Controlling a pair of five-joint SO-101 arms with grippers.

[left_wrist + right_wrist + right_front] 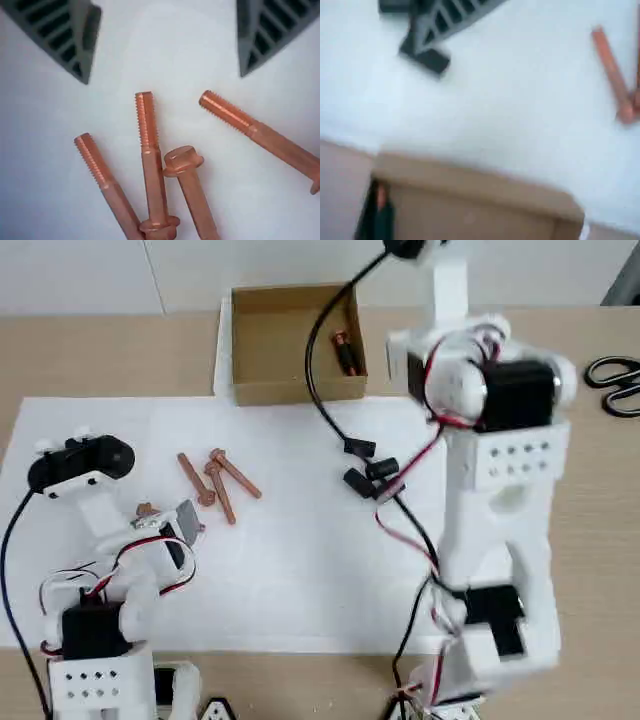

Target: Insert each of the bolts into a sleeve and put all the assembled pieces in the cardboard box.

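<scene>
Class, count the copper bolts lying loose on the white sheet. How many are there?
4. Three bolts lie clustered; a fourth bolt lies apart beside them, all near the open left end effector. Others may be hidden.

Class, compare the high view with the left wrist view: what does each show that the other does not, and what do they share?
High view adds: the cardboard box with an assembled piece inside, the black sleeves, and scissors at the table's edge. Left wrist view adds: the bolts' threads close up, and the left gripper with its fingers apart. Both share: the copper bolts lying on the white sheet.
</scene>
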